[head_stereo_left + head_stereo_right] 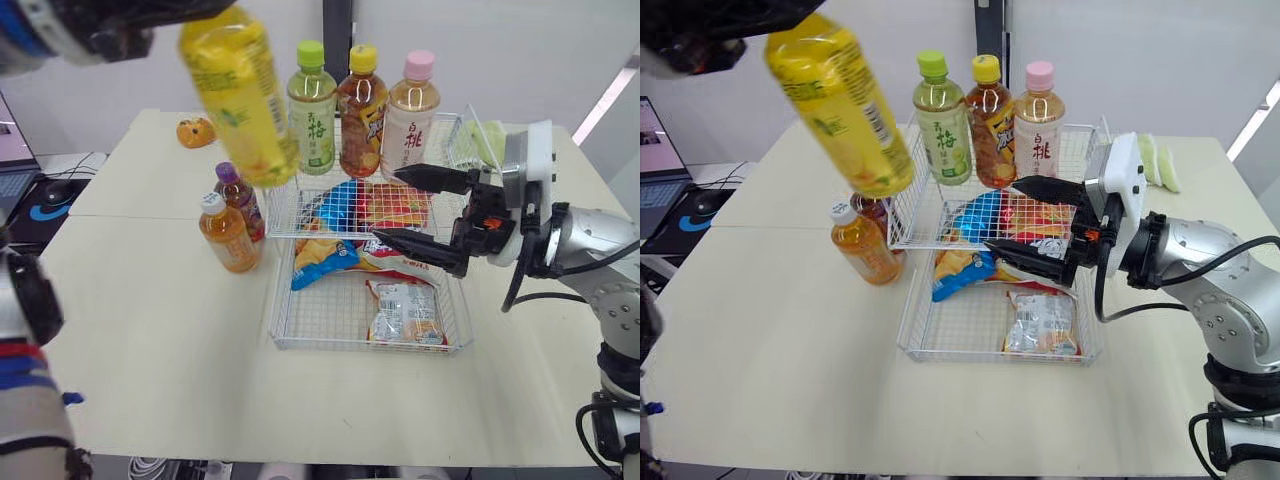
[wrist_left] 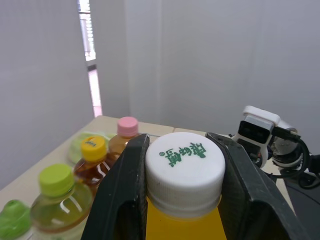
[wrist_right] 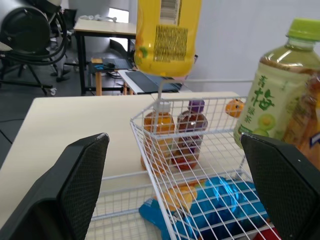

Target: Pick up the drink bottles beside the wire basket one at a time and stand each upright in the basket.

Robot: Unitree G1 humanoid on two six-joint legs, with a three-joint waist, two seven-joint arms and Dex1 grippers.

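Note:
A large yellow drink bottle (image 1: pixel 240 95) hangs tilted in the air over the left rear corner of the wire basket (image 1: pixel 300 342). My left gripper (image 2: pixel 177 137) is shut on its white cap (image 2: pixel 185 165). Three bottles stand upright at the back of the basket: green-capped (image 1: pixel 312 110), yellow-capped (image 1: pixel 361 112) and pink-capped (image 1: pixel 410 115). Two small bottles stand on the table just left of the basket, one orange with a white cap (image 1: pixel 226 235), one with a purple cap (image 1: pixel 240 198). My right gripper (image 1: pixel 390 205) is open above the basket's right half, holding nothing.
Several snack packets (image 1: pixel 404 312) lie on the basket floor. A small orange object (image 1: pixel 195 131) sits at the table's back left, and a pale green item (image 1: pixel 487 140) behind the basket on the right. A laptop (image 1: pixel 12 160) and mouse (image 1: pixel 52 190) are off the table's left.

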